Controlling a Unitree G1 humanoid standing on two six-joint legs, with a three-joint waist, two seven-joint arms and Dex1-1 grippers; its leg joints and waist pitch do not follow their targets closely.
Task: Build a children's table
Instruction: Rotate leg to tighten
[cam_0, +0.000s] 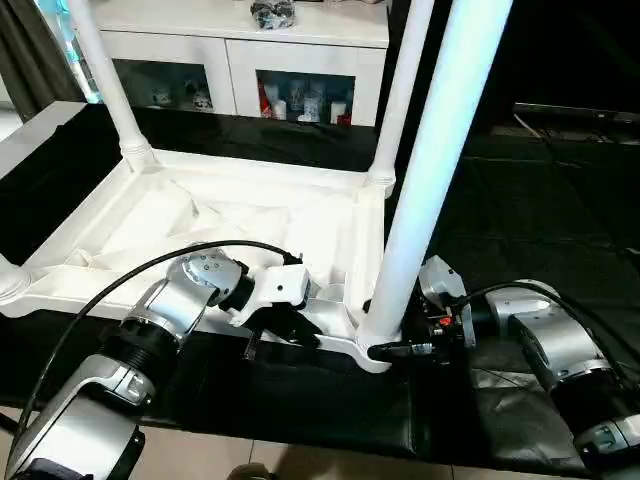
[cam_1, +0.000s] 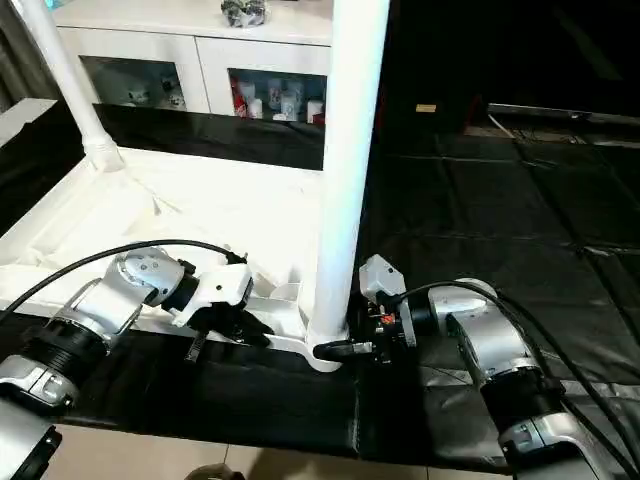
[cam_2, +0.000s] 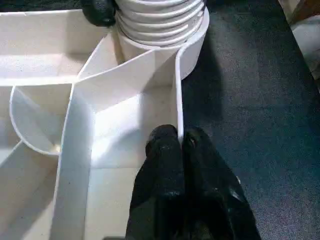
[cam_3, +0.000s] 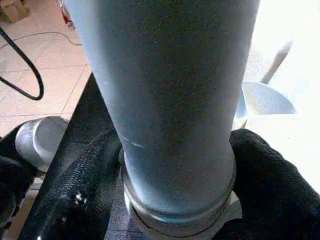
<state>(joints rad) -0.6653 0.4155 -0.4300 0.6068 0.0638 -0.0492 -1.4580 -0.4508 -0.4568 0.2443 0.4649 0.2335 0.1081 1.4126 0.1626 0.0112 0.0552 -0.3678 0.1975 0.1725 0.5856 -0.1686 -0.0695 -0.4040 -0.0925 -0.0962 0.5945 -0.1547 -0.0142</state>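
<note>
Three legs upright in corner sockets of the upside-down tabletop (cam_0: 250, 215) on a black mat (cam_0: 520, 210): far left leg (cam_0: 105, 80), far right leg (cam_0: 400, 95), near right leg (cam_0: 440, 160). Left gripper (cam_2: 181, 142) pinching the tabletop's near rim wall, fingers pressed together on it, just beside the near right socket. Right gripper (cam_3: 175, 165) clamped around the near right leg's base, one black finger (cam_3: 270, 175) on either side. White cabinet (cam_0: 250, 50) behind.
</note>
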